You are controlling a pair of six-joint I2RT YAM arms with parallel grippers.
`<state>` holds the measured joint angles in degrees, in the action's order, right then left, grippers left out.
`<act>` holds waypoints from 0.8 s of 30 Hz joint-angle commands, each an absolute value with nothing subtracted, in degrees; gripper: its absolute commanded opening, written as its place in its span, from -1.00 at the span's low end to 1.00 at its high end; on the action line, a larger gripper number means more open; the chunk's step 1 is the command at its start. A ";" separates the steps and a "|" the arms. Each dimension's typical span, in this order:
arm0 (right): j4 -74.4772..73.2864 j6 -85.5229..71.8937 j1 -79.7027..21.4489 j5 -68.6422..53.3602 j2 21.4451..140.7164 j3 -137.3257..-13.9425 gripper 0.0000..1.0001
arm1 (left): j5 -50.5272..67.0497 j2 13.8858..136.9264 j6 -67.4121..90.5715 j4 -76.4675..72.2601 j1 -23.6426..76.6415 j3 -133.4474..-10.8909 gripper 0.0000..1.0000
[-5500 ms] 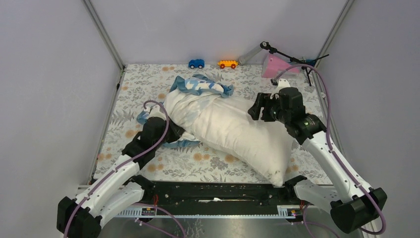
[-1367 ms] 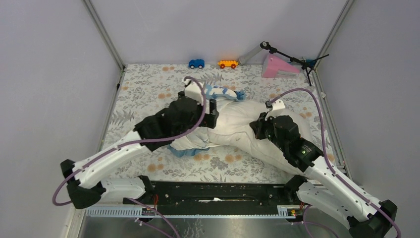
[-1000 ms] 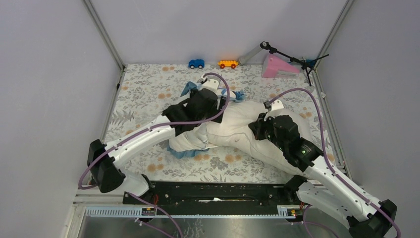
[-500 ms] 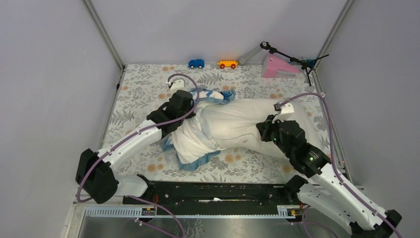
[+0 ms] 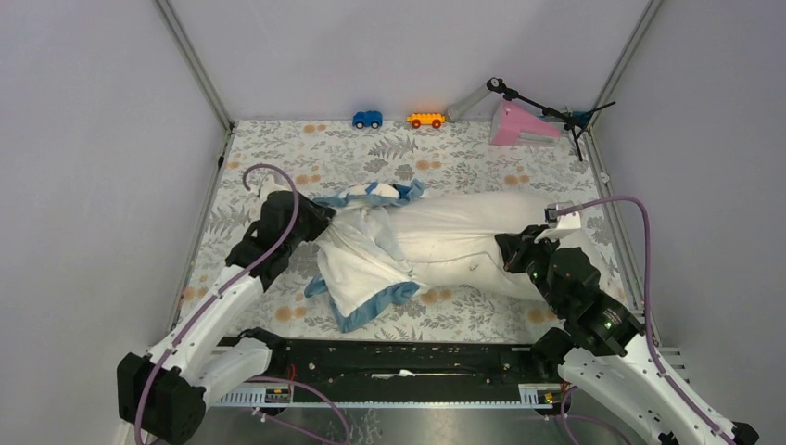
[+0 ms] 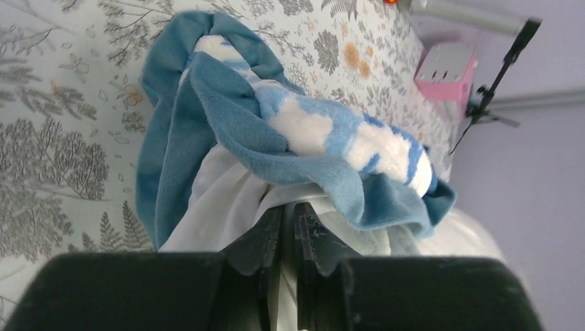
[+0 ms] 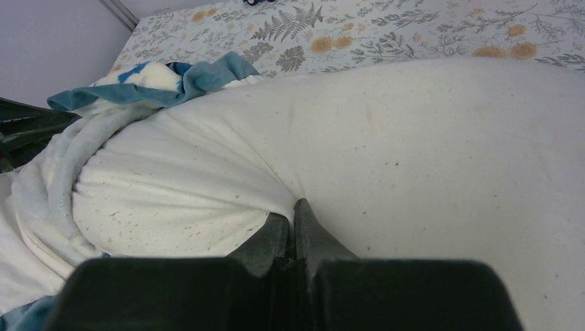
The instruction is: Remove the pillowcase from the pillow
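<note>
Left gripper (image 6: 288,212) is pressed together on a thin white fold of the pillowcase (image 5: 363,264). Right gripper (image 7: 294,214) is pinching a small tuck of the pillow (image 5: 463,232). Pillow lies mid-table, long axis 9-to-3, covered end pointing to 9 o'clock. Pillowcase is bunched there, loose flap trailing toward 7. Risk: both pinches look shallow and may slip under pull. If the right one lets go, the pillow likely drags along. The bunched pillowcase could also snag on the plump end.
</note>
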<state>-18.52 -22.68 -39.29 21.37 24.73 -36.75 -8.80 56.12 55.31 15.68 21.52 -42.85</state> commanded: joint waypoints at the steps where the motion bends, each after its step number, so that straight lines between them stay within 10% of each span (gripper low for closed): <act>1: -14.80 -21.85 -37.08 42.82 22.17 -39.35 -1.00 | -38.82 50.98 62.76 27.47 13.29 -40.35 -0.89; 9: -15.12 -22.82 -37.09 48.01 21.34 -39.00 -1.00 | -47.84 42.32 70.52 32.55 13.27 -37.29 -0.91; 15: -13.43 -21.29 -37.09 35.14 25.66 -39.16 -0.99 | -29.98 44.78 53.76 15.18 13.27 -36.16 -0.93; 21: -10.40 -19.16 -37.08 18.21 32.35 -40.04 -0.53 | -15.68 54.19 45.54 14.71 13.35 -43.31 -0.89; 24: -10.45 -18.19 -37.10 14.29 34.96 -40.75 -0.14 | -8.33 55.53 42.83 14.13 13.36 -45.03 -0.51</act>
<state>-17.67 -19.66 -37.32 23.68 32.47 -36.99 -20.80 54.96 49.63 18.68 13.17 -40.40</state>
